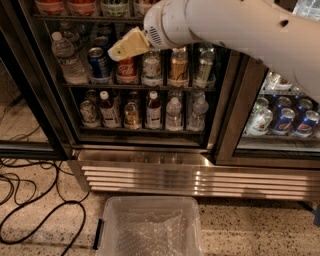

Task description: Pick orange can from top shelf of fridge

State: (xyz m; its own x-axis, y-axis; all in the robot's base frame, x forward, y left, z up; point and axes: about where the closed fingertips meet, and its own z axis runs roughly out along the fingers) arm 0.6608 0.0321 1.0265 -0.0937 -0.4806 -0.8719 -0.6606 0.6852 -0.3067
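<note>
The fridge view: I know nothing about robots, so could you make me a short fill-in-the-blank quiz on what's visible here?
1. The arm carrying the gripper in front of the fridge is ___ in colour.
2. Just below the gripper stands a red can; the can beside it, toward the picture's left, is ___.
3. The cables lying on the floor are ___.

Missing words: white; blue; black.

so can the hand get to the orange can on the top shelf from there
Probably yes: the cream hand hangs below the dark wire top shelf, and nothing shows between it and the orange metal can up left, though it must rise.
</note>
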